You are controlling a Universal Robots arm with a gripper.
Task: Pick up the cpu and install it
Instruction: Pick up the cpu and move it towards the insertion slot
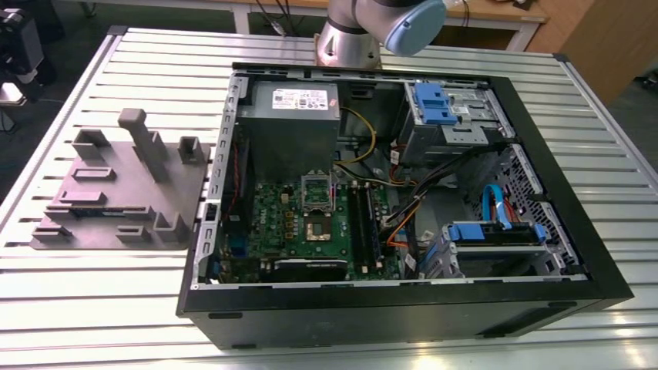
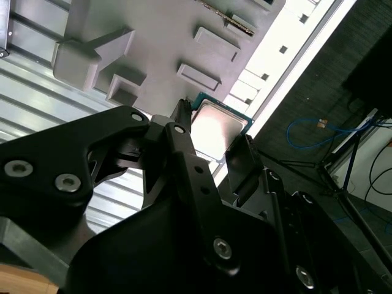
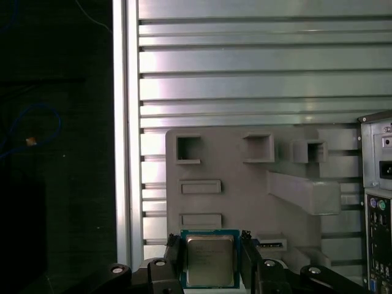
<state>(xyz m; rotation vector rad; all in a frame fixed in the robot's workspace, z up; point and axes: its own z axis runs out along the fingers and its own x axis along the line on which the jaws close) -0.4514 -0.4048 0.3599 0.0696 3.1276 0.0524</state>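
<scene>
Cpu: the small flat square cpu (image 3: 210, 260), with a silver-grey metal top and green rim, is over the edge of your grey moulded holder plate (image 3: 245, 190).
Gripper: the black two-finger gripper (image 3: 211, 250) clamps it, with fingers (image 3: 174, 257) on two opposite edges and the other edges free.
Room: the open black computer case (image 1: 411, 301) lies just beside the plate on the slatted aluminium table (image 1: 123, 308).

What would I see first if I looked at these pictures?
A small square chip with a shiny silver top, the cpu, is pinched between two black fingers above a grey tray. In the exterior view, a big open black computer case sits on the slatted metal table.
</scene>
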